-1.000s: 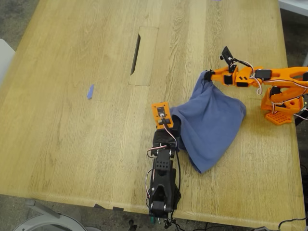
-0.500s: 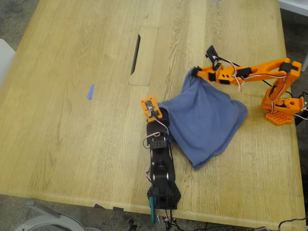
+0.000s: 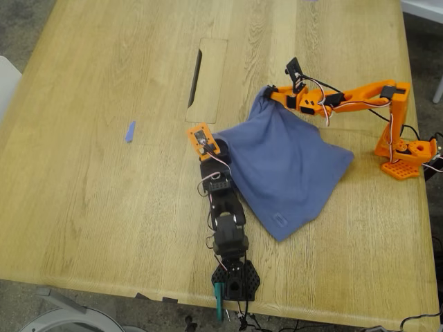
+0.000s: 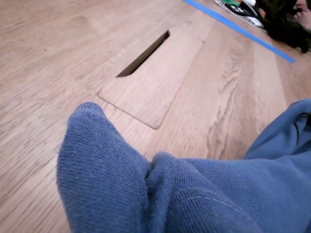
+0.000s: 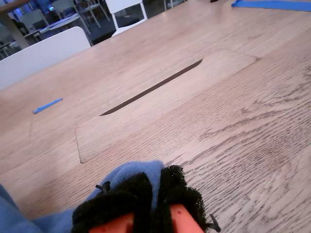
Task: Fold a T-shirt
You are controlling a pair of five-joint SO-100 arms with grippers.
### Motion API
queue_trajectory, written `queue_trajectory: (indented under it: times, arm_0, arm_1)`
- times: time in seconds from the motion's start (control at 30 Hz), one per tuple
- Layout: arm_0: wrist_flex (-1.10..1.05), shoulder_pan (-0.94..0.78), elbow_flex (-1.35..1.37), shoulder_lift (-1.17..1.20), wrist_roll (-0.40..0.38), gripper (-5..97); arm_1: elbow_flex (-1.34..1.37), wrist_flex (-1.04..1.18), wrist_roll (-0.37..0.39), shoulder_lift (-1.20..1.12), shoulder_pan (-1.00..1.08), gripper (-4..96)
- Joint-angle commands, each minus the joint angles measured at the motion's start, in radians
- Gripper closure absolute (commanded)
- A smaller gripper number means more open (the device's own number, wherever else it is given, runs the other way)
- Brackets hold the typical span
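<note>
step: spreading the T-shirt (image 3: pixel 287 169) | both sets of fingers pinching separate edges, so cloth hangs taut between them | far end drags on the bench (image 3: pixel 104 90)

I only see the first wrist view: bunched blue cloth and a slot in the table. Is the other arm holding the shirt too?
Observer: Yes. My second gripper is shut on another corner of the T-shirt.
Operator: Is the shirt folded already?
Observer: No. It is spread open on the table, between the two arms.
Operator: Is anything else on the table?
Observer: A small scrap of blue tape, toward the exterior view's left.
</note>
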Motion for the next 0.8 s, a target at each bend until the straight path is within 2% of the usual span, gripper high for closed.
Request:
queue_trajectory:
  times: [0.0, 0.47, 0.77]
  arm_0:
    - [-0.058, -0.035, -0.207, -0.017, -0.008, 92]
    - [-0.058, -0.114, -0.460, -0.232, -0.006, 92]
    - [-0.060, -0.132, -0.595, -0.341, -0.002, 92]
  arm_1:
    - [-0.106, -0.020, 0.002, -0.020, 0.021, 91.2]
    - [-0.445, -0.054, 0.018, -0.284, 0.057, 91.2]
    - [-0.514, -0.123, 0.017, -0.365, 0.064, 91.2]
